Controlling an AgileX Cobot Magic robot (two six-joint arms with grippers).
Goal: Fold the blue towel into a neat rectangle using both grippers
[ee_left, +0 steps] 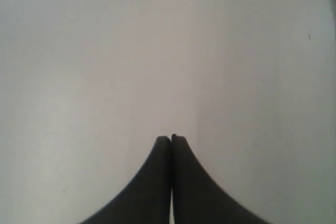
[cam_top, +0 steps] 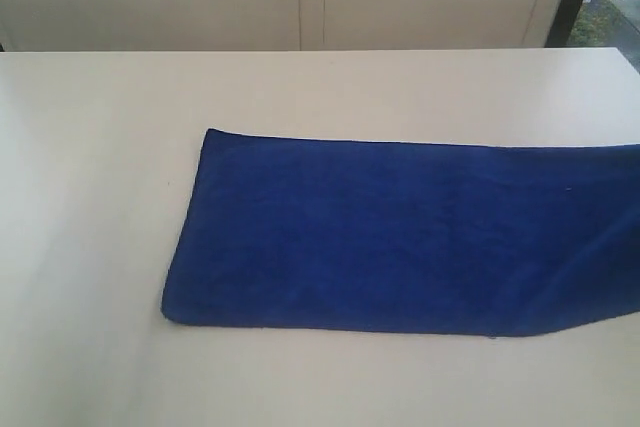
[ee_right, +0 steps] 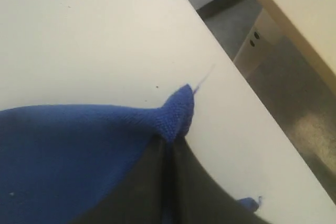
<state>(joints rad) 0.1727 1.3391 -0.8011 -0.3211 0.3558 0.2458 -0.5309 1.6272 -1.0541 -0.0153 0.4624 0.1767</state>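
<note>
The blue towel (cam_top: 400,237) looks soft and floppy, so grab corners. The right end effector (ee_right: 171,148) pinches a corner at its 3 o'clock end. The left end effector (ee_left: 171,139) is closed and empty.

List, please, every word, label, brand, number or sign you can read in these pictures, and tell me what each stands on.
None can be read in any view. The blue towel is plain; the white sliver at its pinched corner shows no lettering. The left gripper, right gripper and table show no writing.
</note>
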